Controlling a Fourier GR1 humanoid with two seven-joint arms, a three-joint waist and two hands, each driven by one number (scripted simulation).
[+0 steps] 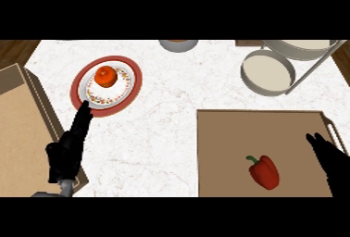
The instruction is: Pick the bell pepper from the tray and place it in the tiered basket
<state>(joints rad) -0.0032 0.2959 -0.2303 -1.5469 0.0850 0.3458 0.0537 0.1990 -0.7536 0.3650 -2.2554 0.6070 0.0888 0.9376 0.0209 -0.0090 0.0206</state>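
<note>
Red, smooth-skinned and tapering, the bell pepper (265,172) is lying on its side in the near-middle part of the brown, flat, low-rimmed tray (229,132), touching nothing else. Its long axis is running from the green stem (253,159), pointing far-left, to the blunt end at the near right. The black right hand (331,159) is hovering over the tray's right side, its fingers straight and relaxed, holding nothing. The pepper is lying directly to that hand's left, near but apart. This hand is therefore judged the nearer one for the pick, and a grasp across the pepper's short axis is looking the more suitable. The black left hand (66,150) is showing well apart at the left, fingers straight and empty. One fingertip is lying over the edge of the round, red-rimmed plate (135,78), which is carrying an orange-red round fruit (105,76); contact cannot be told. The grey, metal-looking tiered basket (268,75), made of round shallow bowls on a slanted frame, is standing at the far right, beyond the tray's far edge, on the white marbled counter (174,122).
</note>
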